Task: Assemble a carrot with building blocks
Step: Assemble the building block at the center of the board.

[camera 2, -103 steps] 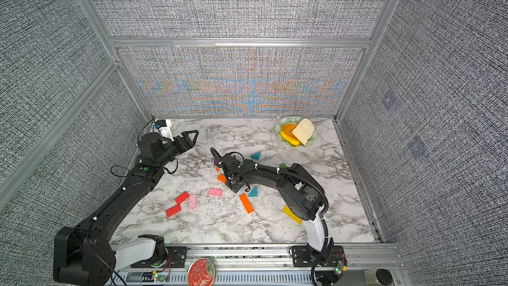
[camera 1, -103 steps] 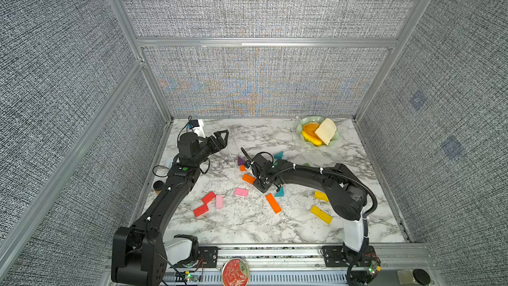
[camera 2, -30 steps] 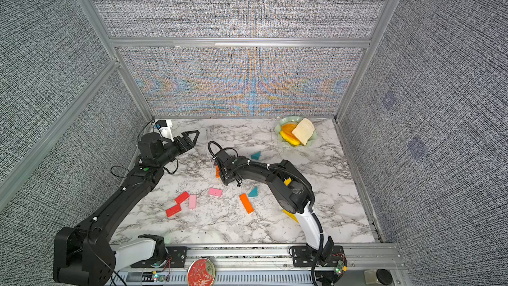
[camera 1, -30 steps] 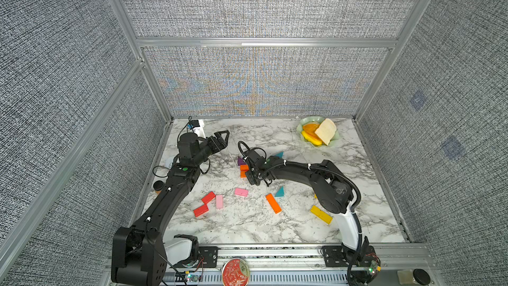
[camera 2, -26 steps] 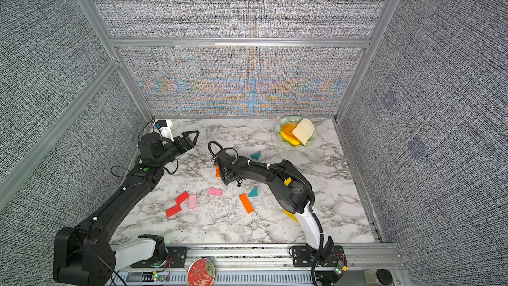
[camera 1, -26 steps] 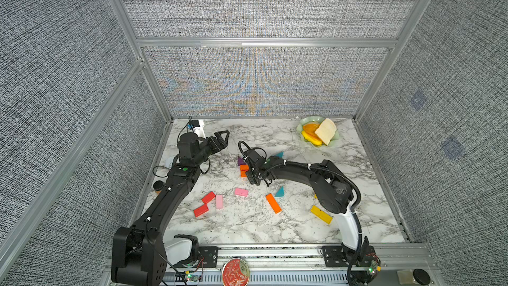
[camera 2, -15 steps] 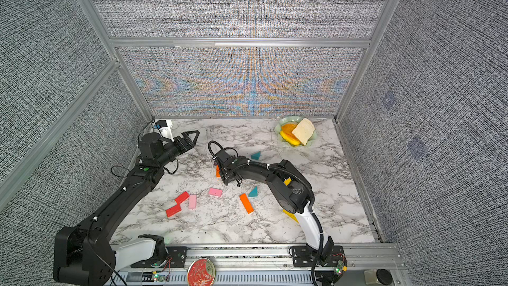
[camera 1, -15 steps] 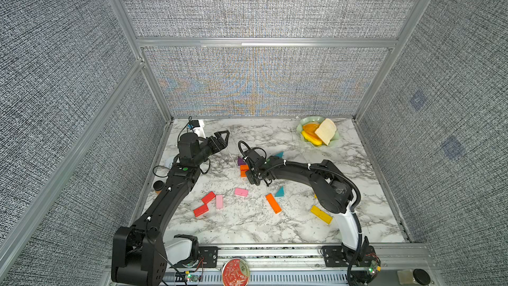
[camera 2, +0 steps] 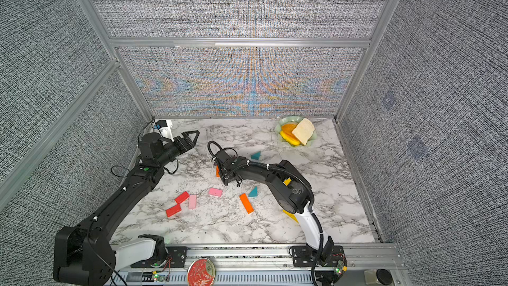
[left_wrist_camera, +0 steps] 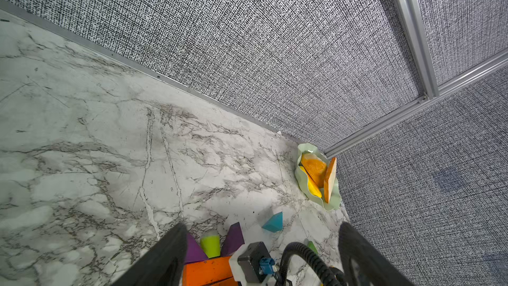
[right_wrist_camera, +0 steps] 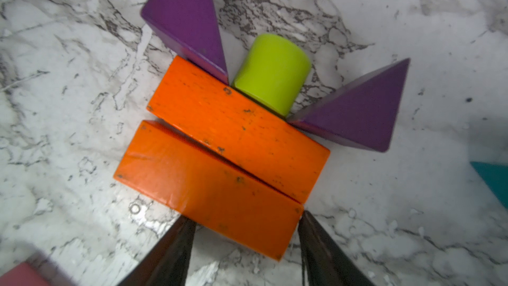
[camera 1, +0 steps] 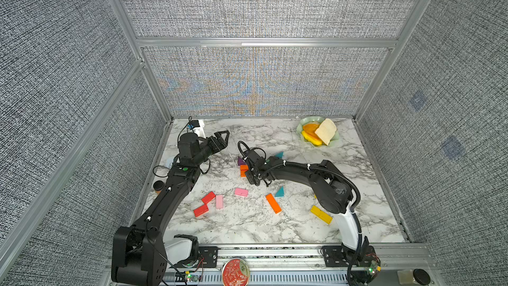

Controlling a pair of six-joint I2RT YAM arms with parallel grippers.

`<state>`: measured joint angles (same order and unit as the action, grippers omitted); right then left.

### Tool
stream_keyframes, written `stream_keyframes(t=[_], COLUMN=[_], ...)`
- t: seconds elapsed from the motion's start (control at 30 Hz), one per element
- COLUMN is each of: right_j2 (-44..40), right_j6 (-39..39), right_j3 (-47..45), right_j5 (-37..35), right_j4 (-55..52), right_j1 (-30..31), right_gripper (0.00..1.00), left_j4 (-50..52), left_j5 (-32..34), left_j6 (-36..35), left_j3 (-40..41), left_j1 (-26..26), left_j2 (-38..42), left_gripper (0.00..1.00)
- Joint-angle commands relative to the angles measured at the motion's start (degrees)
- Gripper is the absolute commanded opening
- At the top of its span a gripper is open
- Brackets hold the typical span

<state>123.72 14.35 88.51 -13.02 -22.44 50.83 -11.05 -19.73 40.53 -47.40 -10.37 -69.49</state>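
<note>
Placement of the second orange bar (right_wrist_camera: 209,188) against the first orange bar (right_wrist_camera: 239,130), mid-table (camera 1: 275,226), looks done: right gripper's (right_wrist_camera: 244,217) jaws spread at its edge, left gripper's (camera 1: 224,138) spread empty; next, a clean lift toward the loose orange bar (camera 1: 273,203).

Two orange bars (right_wrist_camera: 220,160) lie touching side by side on the marble table (right_wrist_camera: 68,105), a lime-green stub (right_wrist_camera: 270,74) sits between two purple triangles (right_wrist_camera: 189,23) against the farther bar, and the right gripper (right_wrist_camera: 244,220) holds its dark fingers (right_wrist_camera: 170,254) apart at the nearer bar's long edge.
</note>
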Motion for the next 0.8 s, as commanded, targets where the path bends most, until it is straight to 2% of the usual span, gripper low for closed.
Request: stream_keyframes(t=[0.0,0.77], right_j2=[0.49,-1.50], right_j6=[0.24,-0.23], right_j3=[0.26,0.07], right_j5=[-0.17,-0.68], right_j4=[-1.47,-2.10], right_j1=[0.06,0.27], right_gripper=[0.64,0.65], left_j4=[-1.80,-1.98], left_j5=[-0.54,-0.91], left_j6=[-0.24,-0.04], left_j3=[0.20,0.19], left_j1=[0.03,0.08], left_j2=[-0.07,-0.31], left_gripper=[0.87,0.87])
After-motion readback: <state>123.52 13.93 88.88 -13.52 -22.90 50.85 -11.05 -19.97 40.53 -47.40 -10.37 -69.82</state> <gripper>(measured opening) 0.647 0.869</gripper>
